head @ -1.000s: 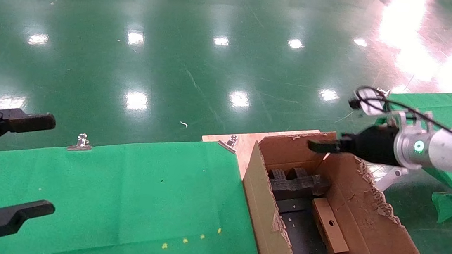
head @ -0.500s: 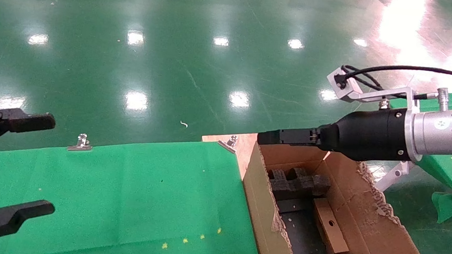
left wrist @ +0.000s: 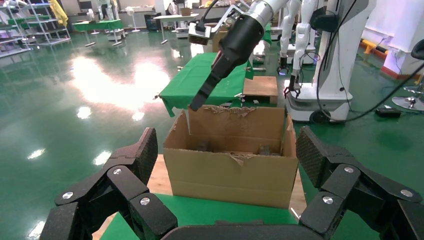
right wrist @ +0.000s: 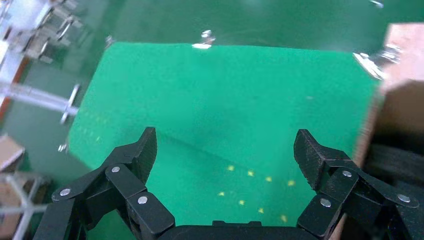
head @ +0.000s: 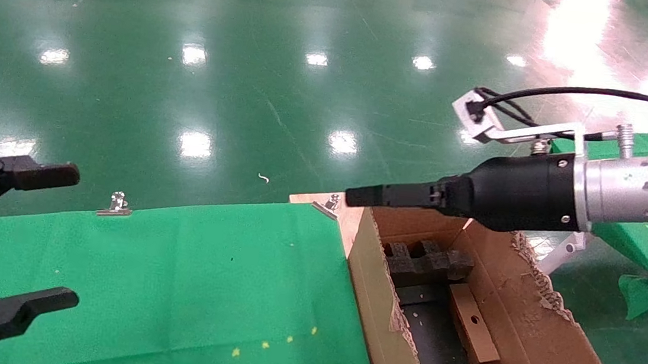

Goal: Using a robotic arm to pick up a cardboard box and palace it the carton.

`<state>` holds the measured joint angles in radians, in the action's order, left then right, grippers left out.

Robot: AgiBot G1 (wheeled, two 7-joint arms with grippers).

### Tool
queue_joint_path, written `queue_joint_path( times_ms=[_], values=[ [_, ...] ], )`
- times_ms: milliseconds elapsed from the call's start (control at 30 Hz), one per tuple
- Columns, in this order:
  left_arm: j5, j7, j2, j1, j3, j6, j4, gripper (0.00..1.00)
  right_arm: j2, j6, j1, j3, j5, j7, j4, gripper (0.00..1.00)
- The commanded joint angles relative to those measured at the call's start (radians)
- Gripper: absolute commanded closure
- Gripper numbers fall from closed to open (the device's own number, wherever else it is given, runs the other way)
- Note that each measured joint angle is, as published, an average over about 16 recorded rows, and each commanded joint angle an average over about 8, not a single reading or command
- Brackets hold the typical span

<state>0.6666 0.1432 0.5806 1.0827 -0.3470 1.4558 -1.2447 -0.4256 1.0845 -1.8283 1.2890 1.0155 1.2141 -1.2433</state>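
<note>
The white robotic arm's black right gripper, spread wide and empty, hovers above the large brown carton. The small flat brown cardboard box lies inside it. The left gripper is parked open.

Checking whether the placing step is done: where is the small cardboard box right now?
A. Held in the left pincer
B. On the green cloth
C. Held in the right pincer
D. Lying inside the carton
D: the cardboard box lies inside the carton between the black foam inserts, and the right pincer is open and empty above the carton's far rim.
</note>
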Motion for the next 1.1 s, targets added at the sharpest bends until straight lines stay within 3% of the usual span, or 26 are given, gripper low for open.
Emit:
queue_joint_path(
  times_ms=[33, 1100],
  values=[
    [0.0, 0.0, 0.0, 0.0, 0.0, 0.0, 0.0, 0.0, -0.006, 0.014, 0.026, -0.035, -0.01, -0.035, -0.001, 0.0],
    [0.0, 0.0, 0.0, 0.0, 0.0, 0.0, 0.0, 0.0, -0.117, 0.26, 0.476, -0.637, -0.18, -0.648, -0.026, 0.0]
  ],
)
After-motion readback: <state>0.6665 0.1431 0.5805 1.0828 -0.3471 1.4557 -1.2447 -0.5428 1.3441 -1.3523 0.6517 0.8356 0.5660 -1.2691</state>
